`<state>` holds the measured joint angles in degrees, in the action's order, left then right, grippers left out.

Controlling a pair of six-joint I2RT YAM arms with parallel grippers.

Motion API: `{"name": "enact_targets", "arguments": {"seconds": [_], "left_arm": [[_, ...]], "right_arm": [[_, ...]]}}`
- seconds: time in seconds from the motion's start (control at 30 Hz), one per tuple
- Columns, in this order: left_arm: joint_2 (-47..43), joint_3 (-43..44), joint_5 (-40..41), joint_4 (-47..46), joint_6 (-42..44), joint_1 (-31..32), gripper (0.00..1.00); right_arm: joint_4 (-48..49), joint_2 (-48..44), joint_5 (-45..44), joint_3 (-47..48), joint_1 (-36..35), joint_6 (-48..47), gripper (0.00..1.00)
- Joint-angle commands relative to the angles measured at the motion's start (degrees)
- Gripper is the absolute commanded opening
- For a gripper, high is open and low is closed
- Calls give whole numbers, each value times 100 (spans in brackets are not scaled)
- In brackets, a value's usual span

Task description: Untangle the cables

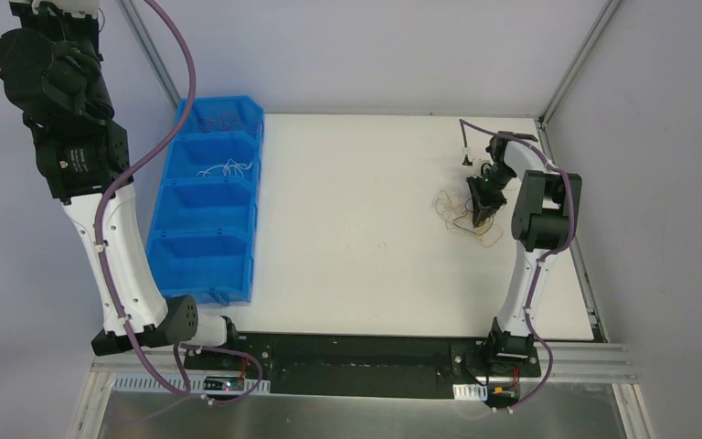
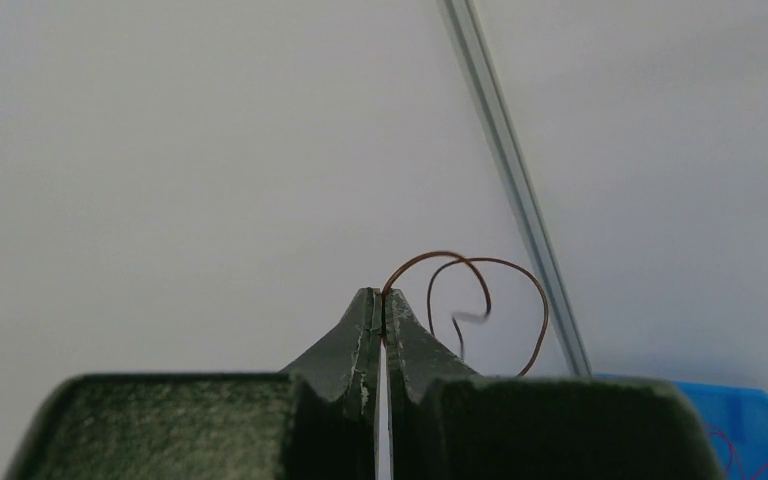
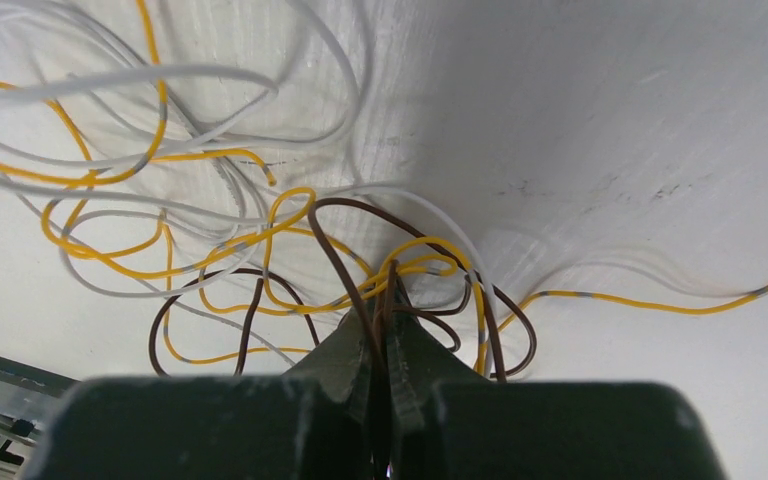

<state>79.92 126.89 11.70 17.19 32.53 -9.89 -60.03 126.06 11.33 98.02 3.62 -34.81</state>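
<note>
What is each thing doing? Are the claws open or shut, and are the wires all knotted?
left gripper: raised high, shut on one brown wire
brown wire: curled, held up in the air
right gripper: down at the table, shut on the cables
cables: tangled heap of yellow, white and brown loops
blue bins: far one holds reddish wires, next white wires, near two look empty

My left arm and right arm are built alike: smooth white links joined by fat black motor housings. One housing on the left carries a small white printed label. A thick purple hose runs along each arm. Both bases are bolted to a black plate. My left gripper and right gripper end in dark, matte, wedge-shaped fingers, scuffed pale along their inner edges.
</note>
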Motion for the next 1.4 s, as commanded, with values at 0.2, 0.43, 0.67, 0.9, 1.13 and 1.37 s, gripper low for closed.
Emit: {"name": "enact_targets", "arguments": {"seconds": [0.2,0.43,0.67,0.9,1.13,1.37], "left_arm": [[-379,-175,181,56,368,-104,0],[-504,-490,-90,63,141,-103,0],[-869,-1651,-259,91,66,-108,0],[-1290,-2876,61,83,216,-109,0],[-2218,-5004,-226,486,-380,-117,0],[-2395,-6842,-747,781,-1200,-127,0]], "right_arm": [[91,170,-140,12,51,-154,0],[-67,77,140,107,30,-50,0],[-152,62,284,182,8,43,0],[-217,57,399,191,-18,103,0],[-526,-38,962,288,-121,46,0],[-796,-122,1409,357,-258,-37,0]]}}
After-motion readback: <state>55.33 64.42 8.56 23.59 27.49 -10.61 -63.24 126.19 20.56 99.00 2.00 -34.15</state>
